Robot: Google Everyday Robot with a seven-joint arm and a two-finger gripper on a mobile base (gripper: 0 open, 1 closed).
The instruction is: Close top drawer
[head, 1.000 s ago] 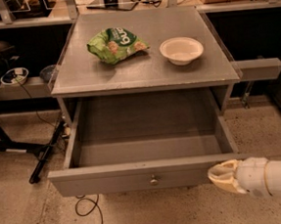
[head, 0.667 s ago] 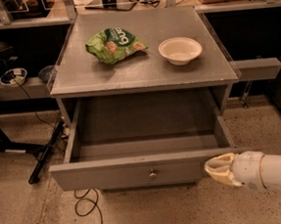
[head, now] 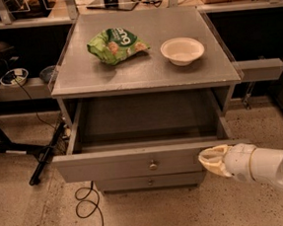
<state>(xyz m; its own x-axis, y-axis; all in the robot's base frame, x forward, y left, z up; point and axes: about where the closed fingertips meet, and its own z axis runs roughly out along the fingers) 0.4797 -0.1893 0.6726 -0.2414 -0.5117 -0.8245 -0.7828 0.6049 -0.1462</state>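
The top drawer (head: 131,166) is a wide grey drawer with a small round metal knob (head: 153,166) at its centre. It stands partly pulled out of the grey cabinet (head: 142,70), and its inside looks empty. My gripper (head: 208,160) comes in from the right on a white arm and rests against the right end of the drawer's front panel. A second knobbed drawer (head: 148,182) shows just below it.
A green snack bag (head: 115,44) and a white bowl (head: 182,50) sit on the cabinet top. A black cable (head: 88,206) loops on the floor at the front left. A dark stand leg (head: 45,155) lies to the left. Shelves run behind.
The drawer has slid back into the cabinet, and less of its inside shows. My gripper has moved toward the cabinet with the front panel, staying at its right end.
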